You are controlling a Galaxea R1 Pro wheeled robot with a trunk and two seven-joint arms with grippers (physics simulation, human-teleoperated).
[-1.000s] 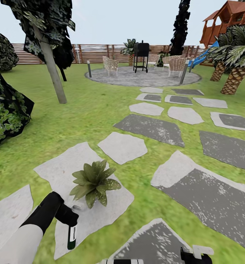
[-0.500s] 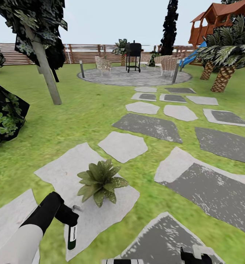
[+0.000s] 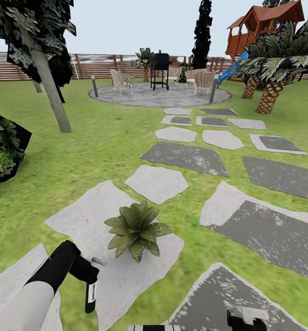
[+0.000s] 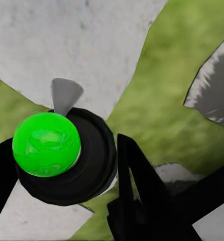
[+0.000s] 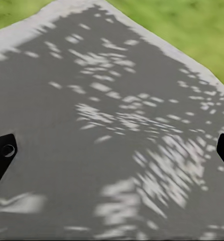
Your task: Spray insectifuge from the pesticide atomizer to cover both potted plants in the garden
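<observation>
One potted plant [image 3: 137, 228], a low rosette of speckled green leaves, stands on a pale stepping stone [image 3: 80, 216] in the garden's lawn. Just short of it and to its left, my left gripper [image 3: 86, 274] is shut on the pesticide atomizer [image 3: 90, 297], whose dark green body with a white label hangs downward. In the left wrist view the bottle [image 4: 67, 155] sits between black fingers [image 4: 137, 186]. Low at the head view's bottom edge, my right gripper [image 3: 246, 320] is open, its fingertips [image 5: 2, 153] wide apart over a dark grey stone [image 5: 117, 115].
Grey stepping stones [image 3: 186, 157] lead to a round paved patio [image 3: 160, 95] with chairs, a black grill [image 3: 160, 69] and short posts. A tree trunk [image 3: 45, 82] and dark bush [image 3: 2, 147] stand left, palms [image 3: 269, 92] and play tower [image 3: 259, 27] right.
The whole head view has shifted: the camera has moved, so the plant now sits further right in the picture. Both arms hold the same pose, the bottle still gripped.
</observation>
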